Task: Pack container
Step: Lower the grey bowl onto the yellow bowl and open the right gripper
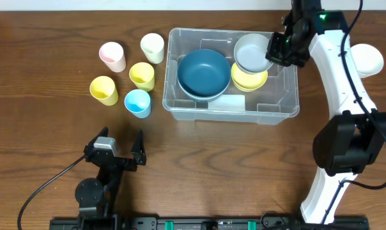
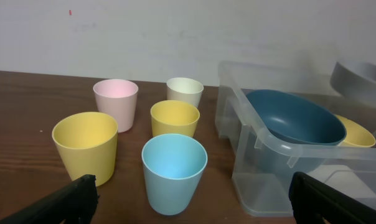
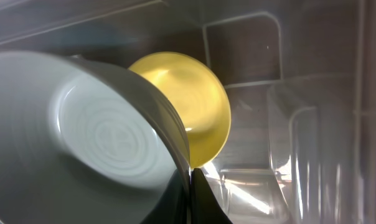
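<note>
Black fingers of the left gripper stand spread wide with nothing between them, on the near side of the container and well apart from it, facing a group of cups. Those five cups stand upright beside the container's short wall on the left arm's side: the blue cup nearest, the outer yellow cup and inner yellow cup behind it, and the pink cup and cream cup farthest back. The container sits mid-table and holds a blue bowl towards the cups' end, with a yellow bowl beside it. Over the container's far side the right gripper is clenched on the rim of a grey bowl, which hangs tilted above the yellow bowl and partly covers it. A white bowl waits outside the container, past its other short wall. The step in hand looks like seating the grey bowl inside. It would go best if the bowl is levelled first, centred over the yellow bowl so the two nest, and lowered clear of the container's far wall and rim. The pinch should let go only once the bowl rests, since dropping it tilted could leave it propped against the wall.
</note>
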`<state>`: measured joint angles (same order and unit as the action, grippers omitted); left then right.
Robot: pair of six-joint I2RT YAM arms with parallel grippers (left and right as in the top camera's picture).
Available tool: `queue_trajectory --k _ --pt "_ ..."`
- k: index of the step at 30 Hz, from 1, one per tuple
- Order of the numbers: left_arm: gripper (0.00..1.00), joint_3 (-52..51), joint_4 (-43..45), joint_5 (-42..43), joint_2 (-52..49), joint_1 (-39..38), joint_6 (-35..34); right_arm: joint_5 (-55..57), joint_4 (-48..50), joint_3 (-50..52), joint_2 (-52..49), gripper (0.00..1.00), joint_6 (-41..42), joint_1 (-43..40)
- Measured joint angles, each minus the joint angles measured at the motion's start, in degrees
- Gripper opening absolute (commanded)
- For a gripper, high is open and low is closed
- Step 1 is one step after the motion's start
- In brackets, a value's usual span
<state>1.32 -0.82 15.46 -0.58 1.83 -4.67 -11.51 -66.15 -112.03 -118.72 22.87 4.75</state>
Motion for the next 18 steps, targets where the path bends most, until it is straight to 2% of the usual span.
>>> queue_trajectory --k 5,8,10,12,16,18 --pt "0.98 0.0 0.0 0.0 0.0 0.0 0.0 0.0 3.8 5.0 0.0 0.02 0.6 0.0" --pt "0.98 0.0 0.0 0.0 0.0 0.0 0.0 0.2 5.4 7.3 0.0 0.07 1.0 0.0" --pt "0.98 0.0 0.0 0.0 0.0 0.0 0.0 0.2 6.0 7.9 0.0 0.16 1.1 0.0" --pt "0.98 0.0 0.0 0.0 0.0 0.0 0.0 0.2 6.2 8.0 0.0 0.32 1.5 0.0" --pt "0.98 0.0 0.0 0.0 0.0 0.0 0.0 0.2 6.8 8.0 0.0 0.43 1.7 0.0" --pt "0.98 0.0 0.0 0.0 0.0 0.0 0.0 0.3 7.1 8.0 0.0 0.43 1.7 0.0"
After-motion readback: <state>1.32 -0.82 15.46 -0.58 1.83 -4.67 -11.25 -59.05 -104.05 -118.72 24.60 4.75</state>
